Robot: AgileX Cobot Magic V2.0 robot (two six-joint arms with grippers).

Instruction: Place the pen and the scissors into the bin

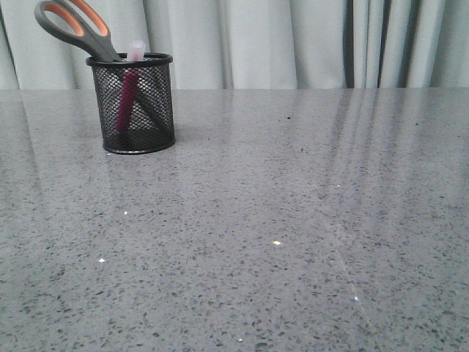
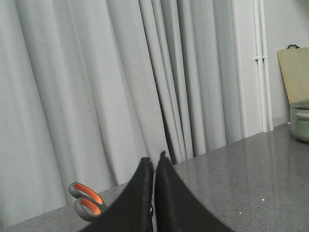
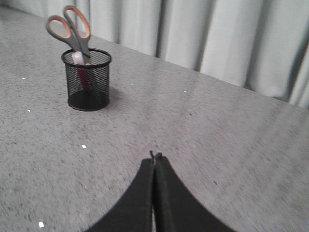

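The black mesh bin point(image 1: 134, 103) stands at the far left of the table, upright. The scissors point(image 1: 75, 27) stand in it blades down, their grey and orange handles leaning out to the left. The magenta pen point(image 1: 129, 92) stands in it too, its pale cap just above the rim. The right wrist view shows the bin point(image 3: 87, 79) with the scissors point(image 3: 69, 30) and pen point(image 3: 78, 59) inside, far from my right gripper point(image 3: 155, 160), which is shut and empty above bare table. My left gripper point(image 2: 154, 161) is shut and empty; the scissors' handles point(image 2: 85, 201) show beside it.
Pale curtains hang behind the table's far edge. In the left wrist view a wooden board point(image 2: 294, 72) and a metal pot point(image 2: 300, 121) stand at the table's far end. Neither arm shows in the front view.
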